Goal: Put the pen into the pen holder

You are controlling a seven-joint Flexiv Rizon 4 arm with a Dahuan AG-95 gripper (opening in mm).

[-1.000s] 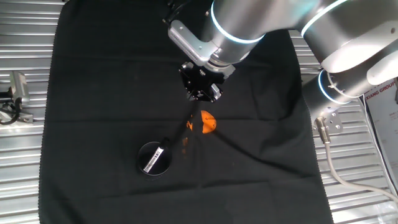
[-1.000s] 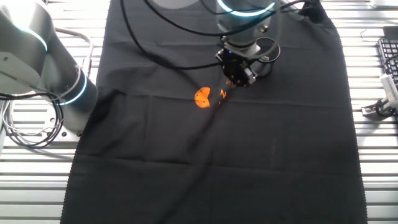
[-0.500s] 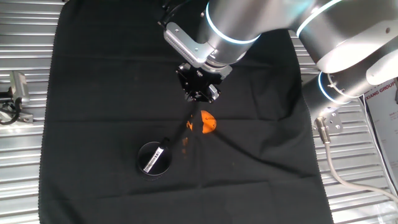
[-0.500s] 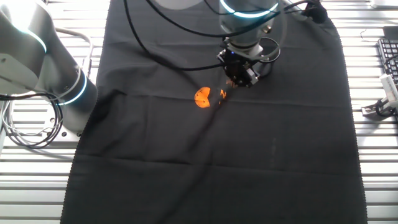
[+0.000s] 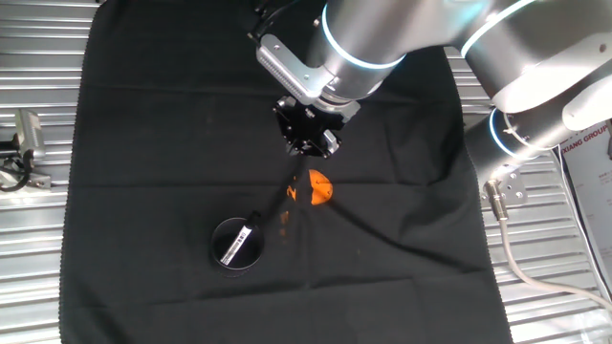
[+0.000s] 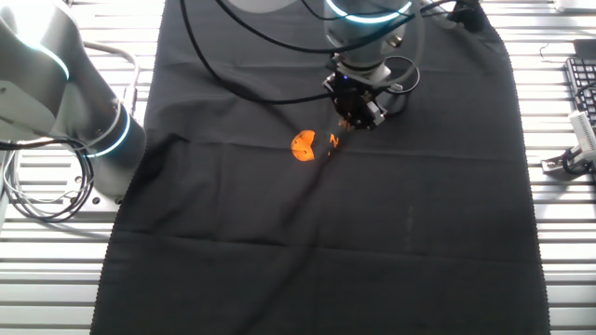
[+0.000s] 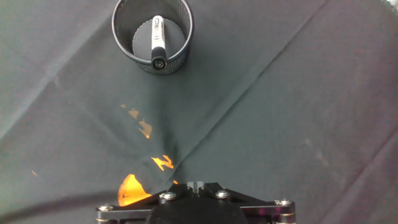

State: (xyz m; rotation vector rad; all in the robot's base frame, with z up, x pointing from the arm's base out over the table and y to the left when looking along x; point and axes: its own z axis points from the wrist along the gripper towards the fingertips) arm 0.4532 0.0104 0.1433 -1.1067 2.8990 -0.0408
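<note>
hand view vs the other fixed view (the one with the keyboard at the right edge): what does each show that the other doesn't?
Only the hand view shows the pen standing inside the mesh pen holder, leaning against its rim, seen from above. Its fingertips are at the bottom of the frame.

Only the other fixed view shows the gripper from outside, raised over the cloth, plus the arm base and a keyboard. Part of the holder, and the pen, are hidden behind the gripper there.

Both show the black cloth and the orange object with orange specks beside it.
</note>
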